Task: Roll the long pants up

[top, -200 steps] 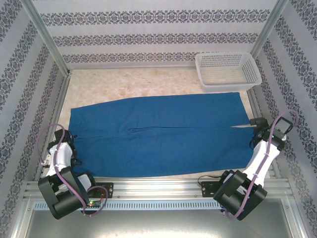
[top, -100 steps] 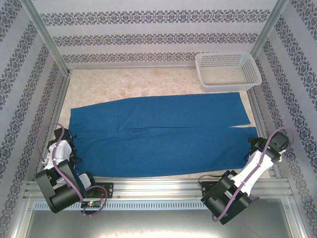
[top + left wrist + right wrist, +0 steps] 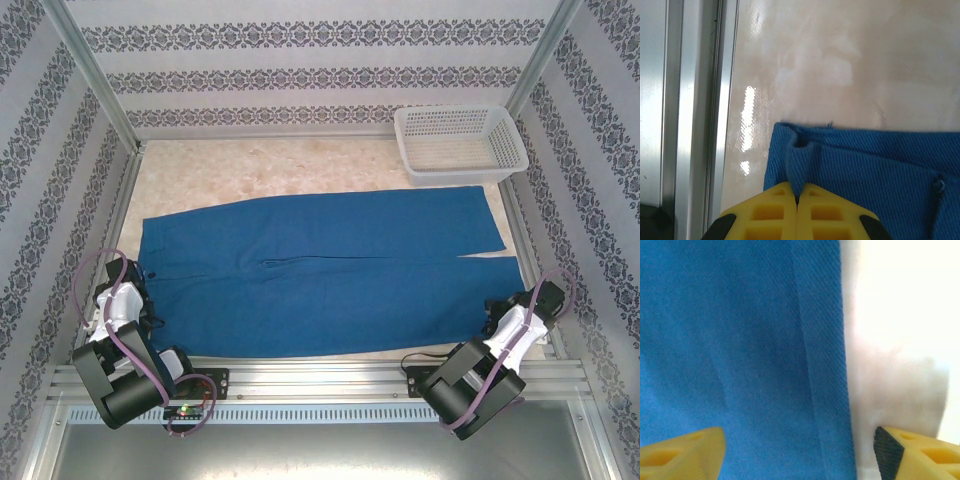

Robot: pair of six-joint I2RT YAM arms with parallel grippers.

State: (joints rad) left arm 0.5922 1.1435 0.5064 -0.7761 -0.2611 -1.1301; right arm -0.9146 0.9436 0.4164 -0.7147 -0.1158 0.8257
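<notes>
Across the middle of the table (image 3: 280, 170), the long pants (image 3: 320, 270) lie spread flat, waistband to the left and leg hems to the right. The left gripper (image 3: 797, 200) has its yellow fingers (image 3: 765, 212) pressed together on a raised fold at the waistband's corner. The right gripper (image 3: 797, 457) stands wide, its fingers straddling the hemmed edge of the near leg.

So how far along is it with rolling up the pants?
Barely started. Done: the pants lie flat, legs spread out, no roll yet. In hand: the left gripper is shut on a fold at the waistband corner; the right gripper is open over the leg hem. Left: all the rolling.
</notes>
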